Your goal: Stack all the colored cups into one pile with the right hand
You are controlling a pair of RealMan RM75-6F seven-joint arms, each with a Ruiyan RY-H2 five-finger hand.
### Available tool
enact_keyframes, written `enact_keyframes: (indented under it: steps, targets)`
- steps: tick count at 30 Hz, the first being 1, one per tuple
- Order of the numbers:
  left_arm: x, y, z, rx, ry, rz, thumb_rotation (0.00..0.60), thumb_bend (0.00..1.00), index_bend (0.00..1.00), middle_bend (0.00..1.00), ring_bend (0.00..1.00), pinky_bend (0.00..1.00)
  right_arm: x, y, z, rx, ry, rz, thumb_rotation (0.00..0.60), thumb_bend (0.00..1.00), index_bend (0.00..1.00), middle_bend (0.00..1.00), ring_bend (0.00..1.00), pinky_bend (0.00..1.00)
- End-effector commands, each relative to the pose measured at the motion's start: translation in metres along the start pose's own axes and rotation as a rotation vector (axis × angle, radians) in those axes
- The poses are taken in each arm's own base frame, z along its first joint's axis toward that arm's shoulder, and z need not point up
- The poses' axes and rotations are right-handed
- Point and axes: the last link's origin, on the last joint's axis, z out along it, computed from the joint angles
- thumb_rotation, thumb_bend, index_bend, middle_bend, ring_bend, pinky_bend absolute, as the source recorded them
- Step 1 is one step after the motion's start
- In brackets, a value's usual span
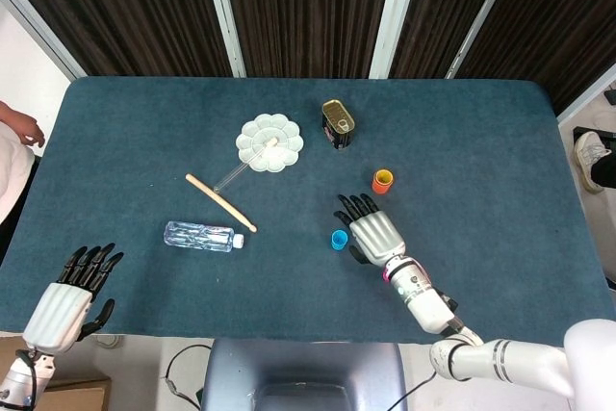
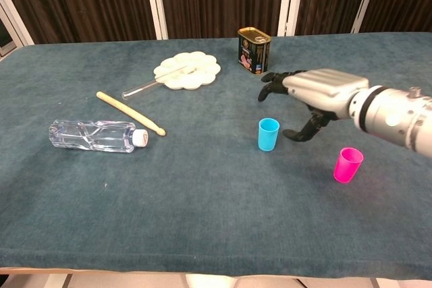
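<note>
Right hand (image 2: 312,92) hovers just right of the blue cup (image 2: 268,133), centre of chest view; fingers (image 1: 354,206) spread, grasping nothing. Blue cup stands upright on the worktop (image 1: 144,141). Orange cup (image 1: 382,181), a yellow one nested inside, sits up-right of it in head view. Pink cup (image 2: 347,164) lower right. Likely step: take the blue cup. Best closed low around the wall, lifted straight, lowered square over the orange stack. Left hand (image 1: 69,296), lower left, released and idle.

The right hand (image 2: 307,99) hovered with fingers spread just beside the upright blue cup (image 2: 268,133), the pink cup (image 2: 347,164) stood nearer the table (image 2: 202,200) edge, holding nothing.
</note>
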Motion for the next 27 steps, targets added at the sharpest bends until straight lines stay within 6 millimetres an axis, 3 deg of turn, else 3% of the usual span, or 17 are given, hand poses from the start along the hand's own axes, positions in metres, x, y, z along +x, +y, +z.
enact_keyframes:
  steps: [1,12,18,23,27]
  targets:
    - [0.001,-0.001,0.000,0.002,0.005,-0.003,0.600,0.46,0.00,0.00,0.00,0.07,-0.004,-0.007,0.008,0.001,-0.002,0.008,0.600,0.49,0.38,0.00,0.00,0.00]
    - [0.004,-0.004,-0.002,0.003,0.010,-0.011,0.600,0.46,0.00,0.00,0.00,0.07,-0.011,-0.016,0.018,-0.014,0.005,0.021,0.600,0.49,0.57,0.01,0.00,0.00]
    - [0.004,-0.003,-0.002,0.002,0.009,-0.010,0.600,0.46,0.00,0.00,0.00,0.07,-0.001,-0.012,0.020,-0.037,0.055,0.046,0.600,0.49,0.62,0.04,0.00,0.00]
    - [0.004,-0.003,-0.002,0.002,0.008,-0.009,0.600,0.46,0.00,0.00,0.00,0.07,0.030,0.016,0.024,-0.136,0.202,0.072,0.600,0.49,0.61,0.04,0.00,0.00]
    - [0.003,-0.002,-0.002,0.001,0.006,-0.005,0.600,0.46,0.00,0.00,0.00,0.07,0.058,0.053,0.032,-0.272,0.320,0.045,0.600,0.50,0.61,0.04,0.00,0.00]
